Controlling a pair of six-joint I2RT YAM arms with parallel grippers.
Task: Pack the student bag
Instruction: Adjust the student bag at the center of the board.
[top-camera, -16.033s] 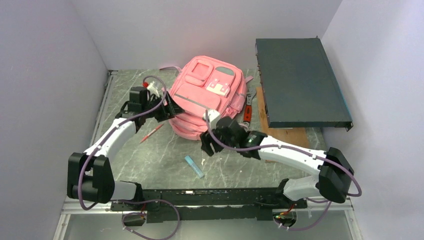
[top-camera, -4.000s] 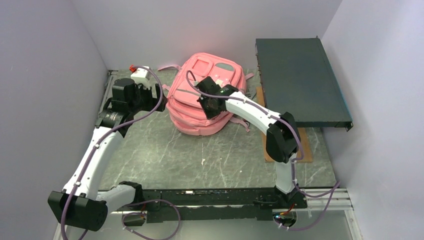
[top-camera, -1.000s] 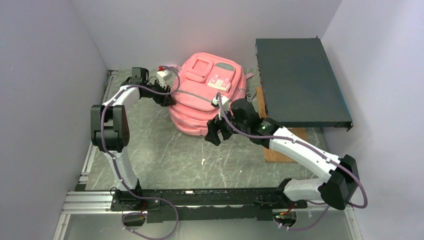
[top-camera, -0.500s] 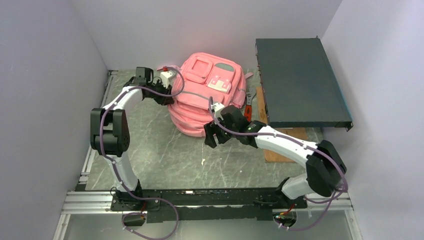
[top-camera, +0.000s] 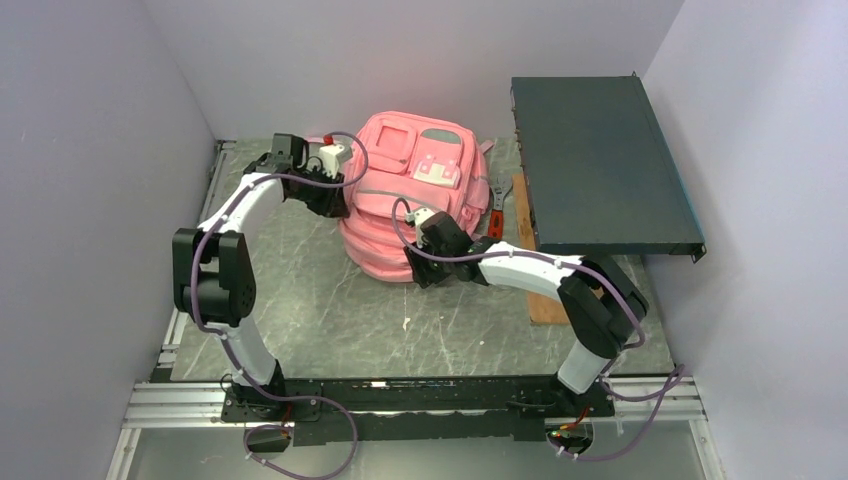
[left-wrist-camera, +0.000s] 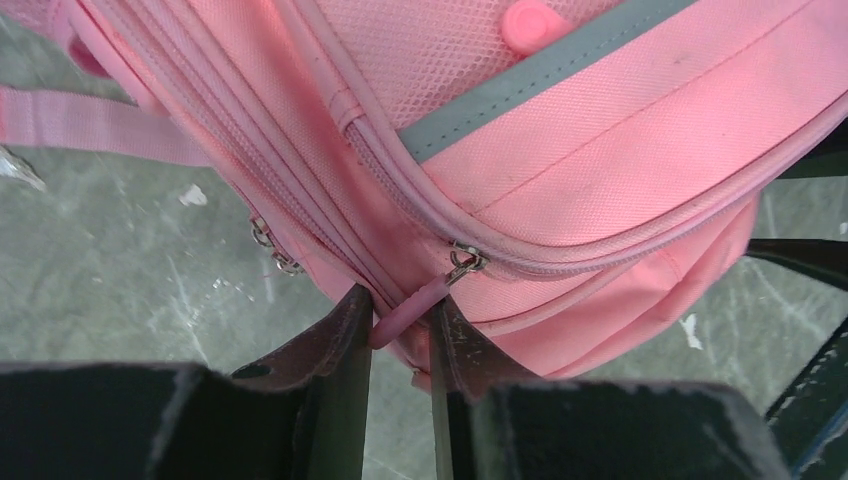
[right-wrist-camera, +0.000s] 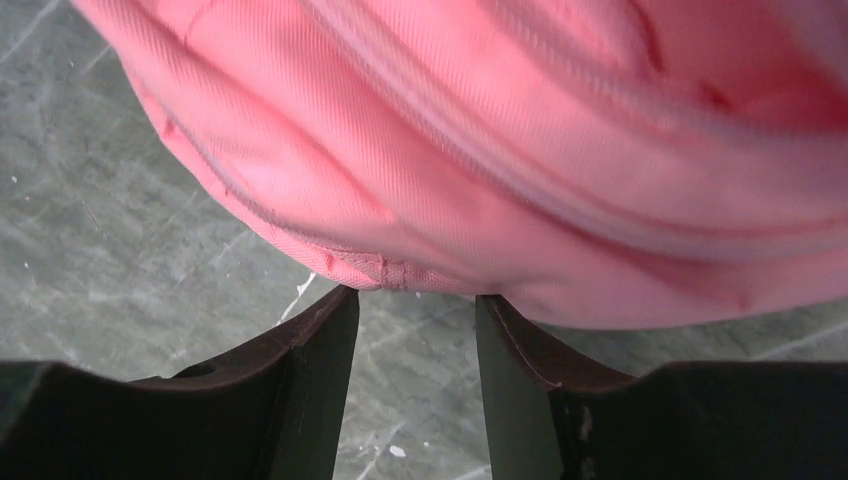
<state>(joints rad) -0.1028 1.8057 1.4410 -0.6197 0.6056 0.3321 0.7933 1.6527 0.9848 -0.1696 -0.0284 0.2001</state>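
Pink zip pull (left-wrist-camera: 415, 303) pinched in left gripper (left-wrist-camera: 400, 325), right gripper (right-wrist-camera: 415, 305) spread at near edge of bag (top-camera: 385, 215): unheld, it may drag, pull slipping free.

Student bag (top-camera: 410, 200): pink woven cloth, matt, fine-ribbed; mesh panel; grey trim smooth. Zip pull (left-wrist-camera: 405, 312): smooth pink rubbery plastic on shiny metal ring. Table (top-camera: 330, 310): grey marbled stone look, slight sheen. Board (top-camera: 543, 308): bare wood, matt.

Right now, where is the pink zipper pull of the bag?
In the left wrist view, the zipper pull sits pinched in the left gripper, low on the student bag's left side.
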